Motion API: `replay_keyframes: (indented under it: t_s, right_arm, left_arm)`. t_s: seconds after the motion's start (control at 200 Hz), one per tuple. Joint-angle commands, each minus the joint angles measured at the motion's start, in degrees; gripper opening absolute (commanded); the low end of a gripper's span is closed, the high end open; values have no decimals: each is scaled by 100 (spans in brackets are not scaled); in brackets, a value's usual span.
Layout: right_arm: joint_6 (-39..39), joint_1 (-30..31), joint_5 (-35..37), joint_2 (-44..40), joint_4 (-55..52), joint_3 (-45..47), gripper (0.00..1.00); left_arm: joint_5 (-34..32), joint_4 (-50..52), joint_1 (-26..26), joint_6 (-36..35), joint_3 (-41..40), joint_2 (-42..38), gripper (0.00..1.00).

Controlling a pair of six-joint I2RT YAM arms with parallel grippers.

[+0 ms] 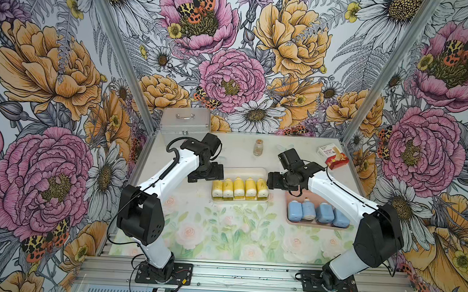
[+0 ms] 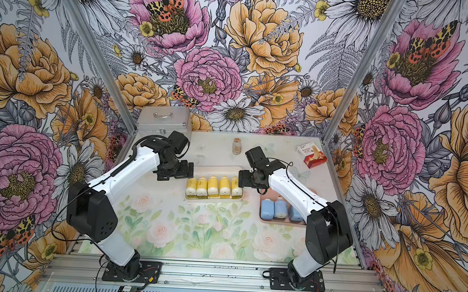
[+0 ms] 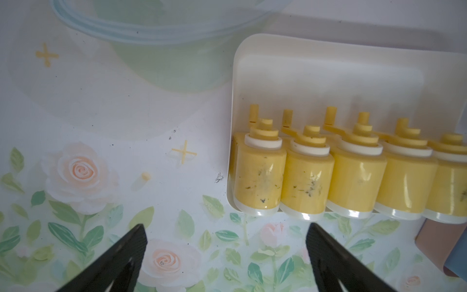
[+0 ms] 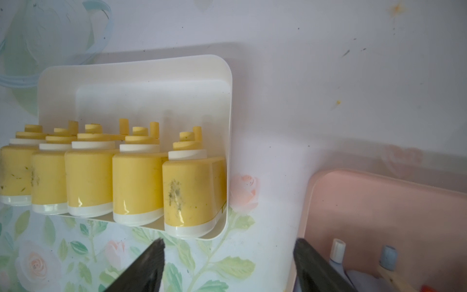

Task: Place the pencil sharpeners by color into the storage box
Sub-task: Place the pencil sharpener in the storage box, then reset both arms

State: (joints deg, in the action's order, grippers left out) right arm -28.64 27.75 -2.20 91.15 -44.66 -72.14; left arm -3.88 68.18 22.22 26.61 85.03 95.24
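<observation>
Left wrist view: the left hand (image 3: pixel 226 237) hangs over the floral tabletop (image 1: pixel 222 229) with its two black fingers spread wide and nothing between them, just beside the left end of a cream tray (image 1: pixel 239 170). In that tray lie five yellow sharpeners (image 1: pixel 238 187), side by side in one tight row. Each is a smooth cylinder with a white base, a white collar and a small yellow crank on top; several carry dark smudges. Their white bases line the tray's near edge. To the right of the tray, the right hand (image 4: pixel 228 250) also has its fingers wide apart and empty, over the gap between the cream tray and a pink tray (image 1: pixel 317 226). The pink tray holds four blue sharpeners (image 1: pixel 325 212), boxier and rounded, in a row. At the back stand a metal case (image 1: pixel 185 120), a brown glass vial (image 1: pixel 258 147) and a red and white carton (image 1: pixel 333 157).
</observation>
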Motion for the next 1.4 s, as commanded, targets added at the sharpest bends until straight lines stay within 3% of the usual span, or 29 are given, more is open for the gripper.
replay_keyframes:
  t_s: [0.0,0.475,0.916,1.151,1.391]
  right_arm:
    - [74,-67,131,-103,68,-67,99]
    - [201,-252,242,98,81,-348,100]
    - [368,-261,1053,130,123,-560,100]
    - [558,-273,1390,-60,389,-650,100]
    - [691,-299,2049,-536,1004,-430,100]
  left_arm:
    - [-36,-452,-161,-171,-186,-350,99]
    - [89,-1353,-1159,-498,-691,-885,99]
    - [-31,-2164,-2141,-596,-1017,-955,99]
    - [-757,-3397,-2519,-1183,-1604,-1060,99]
    - [-762,-5471,-2762,-1366,-3036,-1745,99]
